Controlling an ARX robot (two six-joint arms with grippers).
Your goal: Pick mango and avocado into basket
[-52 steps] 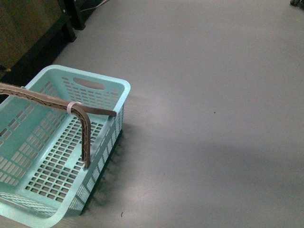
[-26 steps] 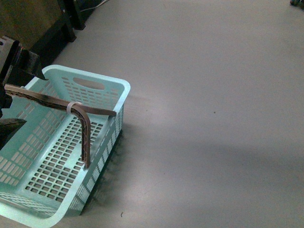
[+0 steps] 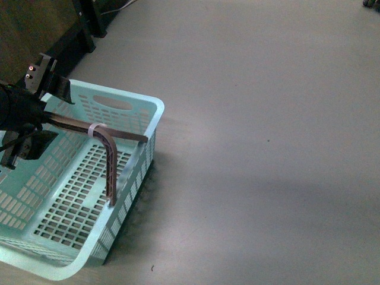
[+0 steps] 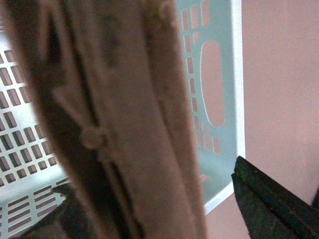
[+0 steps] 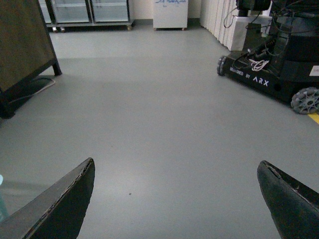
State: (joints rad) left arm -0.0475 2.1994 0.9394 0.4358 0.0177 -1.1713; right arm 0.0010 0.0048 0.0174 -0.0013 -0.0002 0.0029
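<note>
Down on the grey floor [image 3: 267, 119], the mint-green basket [image 3: 145, 105] sits at the lower left of the front view, its slotted bottom and sides plain to see. One brown folding handle [image 3: 110, 166] stands raised over the basket's inside, with a white tie [image 3: 93, 129] wrapped round its bend. The left gripper [image 3: 55, 117] reaches in from the left edge and straddles the long bar of that handle. Its jaws are spread, one finger above the bar and one below, with a gap on either side. The left wrist view shows the same thing up close: the handle fills most of the picture, blurred, and a dark finger [image 4: 269, 199] stands well apart from it, by the basket's corner.

The right gripper [image 5: 175, 167] hangs over bare floor with its jaws wide apart and nothing between them. Beyond it stand a black wheeled ARX robot base [image 5: 279, 64], a white cabinet [image 5: 169, 12] and a dark wooden panel [image 5: 22, 40].
</note>
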